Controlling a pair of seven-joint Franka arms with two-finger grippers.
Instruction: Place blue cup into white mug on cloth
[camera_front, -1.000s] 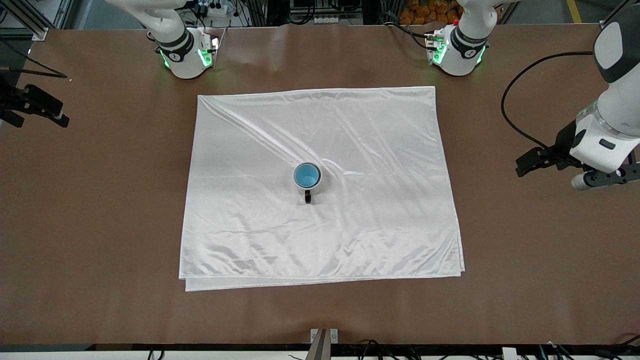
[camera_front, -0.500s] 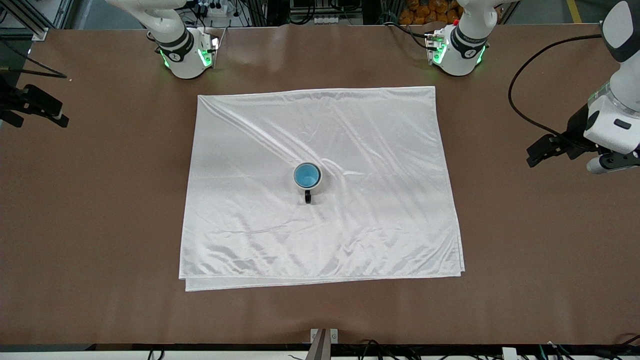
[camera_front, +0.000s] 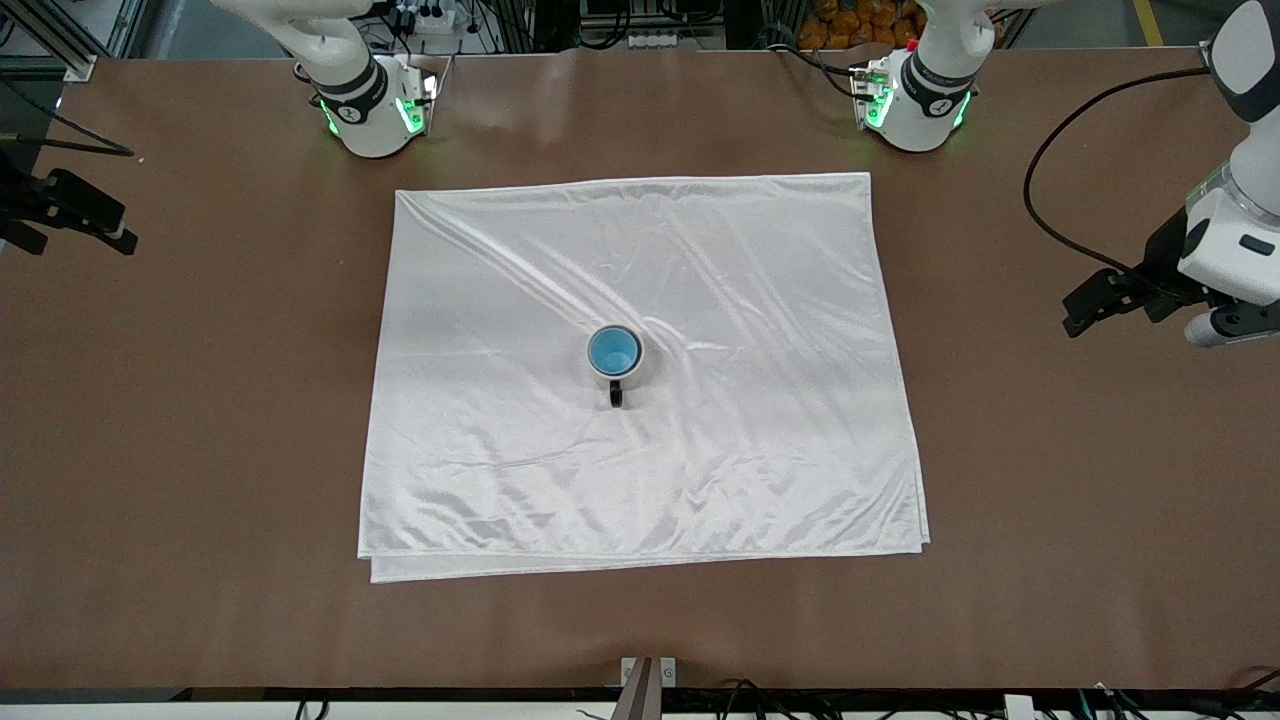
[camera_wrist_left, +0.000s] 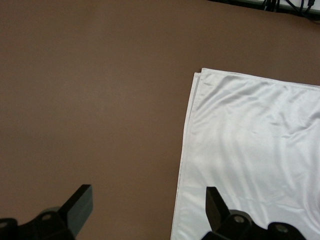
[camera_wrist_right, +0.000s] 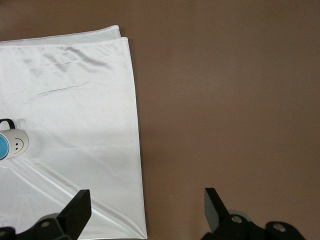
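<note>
Front view shows you the blue cup inside the white mug, mid-cloth. Left gripper and right gripper seemingly hang wide open beyond cloth edges.

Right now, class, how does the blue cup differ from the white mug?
The blue cup is light blue and narrower, while the white mug is cream-white and wider. The blue cup shows no handle, while the white mug has a black loop handle turned toward the front camera. The blue cup sits inside, and the white mug rests on the cloth. Both stand upright, mouths up.
</note>
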